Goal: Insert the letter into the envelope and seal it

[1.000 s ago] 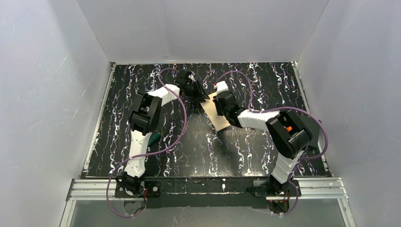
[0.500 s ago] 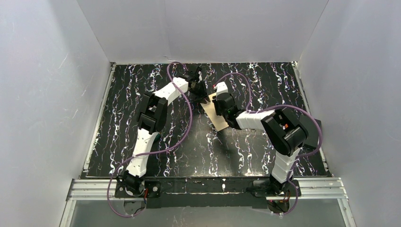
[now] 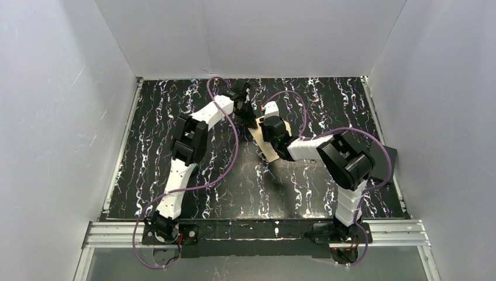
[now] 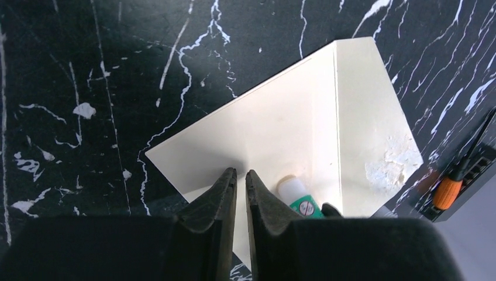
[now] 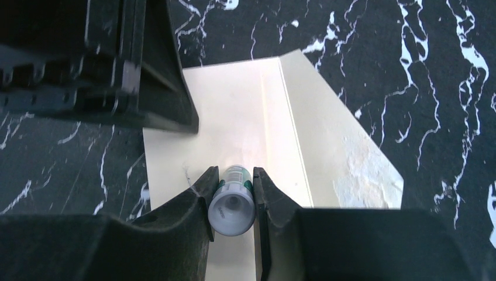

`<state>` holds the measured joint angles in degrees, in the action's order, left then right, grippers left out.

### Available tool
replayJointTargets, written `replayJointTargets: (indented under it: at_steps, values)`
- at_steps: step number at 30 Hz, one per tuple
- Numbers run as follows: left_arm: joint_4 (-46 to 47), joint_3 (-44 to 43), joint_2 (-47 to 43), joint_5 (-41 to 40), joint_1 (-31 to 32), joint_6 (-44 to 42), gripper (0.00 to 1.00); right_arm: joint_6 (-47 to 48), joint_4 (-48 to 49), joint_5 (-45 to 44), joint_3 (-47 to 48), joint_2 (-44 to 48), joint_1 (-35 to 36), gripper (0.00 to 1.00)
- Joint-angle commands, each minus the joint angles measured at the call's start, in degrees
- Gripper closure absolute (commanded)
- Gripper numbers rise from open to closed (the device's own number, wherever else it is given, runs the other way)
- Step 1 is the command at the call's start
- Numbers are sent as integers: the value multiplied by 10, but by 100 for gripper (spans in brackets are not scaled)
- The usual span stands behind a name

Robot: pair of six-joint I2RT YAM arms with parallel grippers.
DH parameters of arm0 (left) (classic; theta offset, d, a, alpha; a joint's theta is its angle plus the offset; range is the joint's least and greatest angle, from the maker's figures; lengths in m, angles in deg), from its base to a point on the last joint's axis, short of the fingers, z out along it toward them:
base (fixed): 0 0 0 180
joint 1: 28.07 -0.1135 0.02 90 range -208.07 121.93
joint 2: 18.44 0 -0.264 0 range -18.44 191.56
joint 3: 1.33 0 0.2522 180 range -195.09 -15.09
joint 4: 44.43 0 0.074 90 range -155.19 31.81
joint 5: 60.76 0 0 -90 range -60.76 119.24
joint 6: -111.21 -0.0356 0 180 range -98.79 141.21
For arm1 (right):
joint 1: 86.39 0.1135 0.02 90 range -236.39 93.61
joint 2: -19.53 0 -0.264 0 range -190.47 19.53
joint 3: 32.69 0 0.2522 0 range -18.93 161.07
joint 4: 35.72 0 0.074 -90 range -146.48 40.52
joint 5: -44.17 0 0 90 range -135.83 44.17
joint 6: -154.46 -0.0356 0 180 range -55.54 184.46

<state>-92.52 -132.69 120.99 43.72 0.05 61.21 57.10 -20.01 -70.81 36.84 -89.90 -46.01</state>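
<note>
Even, diffuse light falls from above. The white walls (image 3: 58, 117) read bright, while the black marbled table (image 3: 263, 187) stays dim with a grey sheen toward 6 o'clock. Up close the envelope (image 4: 292, 117) glares pale. At 6 o'clock the dark fingers (image 5: 175, 234) and the glue stick (image 5: 232, 205) look soft.

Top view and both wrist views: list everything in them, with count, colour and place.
envelope: one, cream-white, flat on the table, flap open, between the two hands
glue stick: one, white with green label, in the right hand, over the envelope
letter: none in view
table: one, black with white veins, under everything
walls: three, pale grey-white, around the table
left hand: one, black, fingers almost together, tips over the envelope
right hand: one, black, shut on the glue stick
</note>
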Motion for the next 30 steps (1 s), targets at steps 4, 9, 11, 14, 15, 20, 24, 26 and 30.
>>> replayJointTargets:
  at_steps: [4,9,11,14,15,20,24,26,30]
  values:
    - [-66,10,41,-96,5,85,90,-11,-156,13,-53,75,14,99]
    - [-60,13,40,-112,5,107,90,-17,-188,27,-76,104,17,99]
    - [-58,13,42,-106,5,108,90,-22,-184,30,-83,103,19,99]
    - [-54,18,44,-98,5,106,90,-25,-163,14,-83,82,20,99]
    - [-52,21,43,-96,6,105,90,-24,-149,1,-80,68,20,99]
    - [-45,31,41,-79,6,96,88,-19,-89,-36,-36,-4,20,99]
    - [-44,35,37,-74,6,83,87,-21,-76,-51,5,-38,19,99]
    - [-44,37,35,-75,5,81,87,-23,-88,-52,16,-39,20,99]
    - [-43,36,33,-74,5,81,87,-39,-124,-25,-6,4,20,99]
